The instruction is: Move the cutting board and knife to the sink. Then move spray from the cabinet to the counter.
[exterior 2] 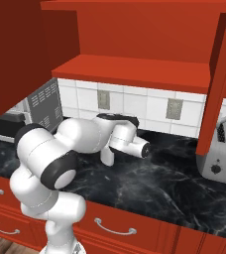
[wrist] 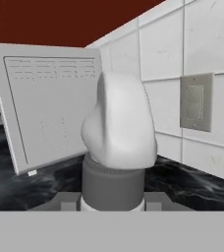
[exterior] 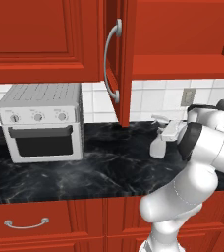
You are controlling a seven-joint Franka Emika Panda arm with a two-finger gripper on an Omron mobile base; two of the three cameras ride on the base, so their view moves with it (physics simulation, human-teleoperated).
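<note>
The light-grey spray [exterior: 158,142] stands upright on the black marble counter [exterior: 84,172], below the open red cabinet [exterior: 119,59]. My gripper [exterior: 171,132] reaches it from the right at neck height. In the hand view the trigger head of the spray [wrist: 119,128] looms close, and my gripper [wrist: 112,204] has a finger tight against each side of the dark grey collar. From the right base view the spray's body [exterior 2: 107,156] shows under my bent arm. The cabinet's red shelf [exterior 2: 135,69] is bare. The cutting board, knife and sink are out of view.
A white toaster oven [exterior: 42,123] sits on the counter to the left of the spray, its side panel [wrist: 45,108] well away from the bottle. A silver toaster [exterior 2: 224,158] stands at the right. The open cabinet door [exterior: 121,98] hangs just above the counter. Outlets [wrist: 195,102] dot the tiled wall.
</note>
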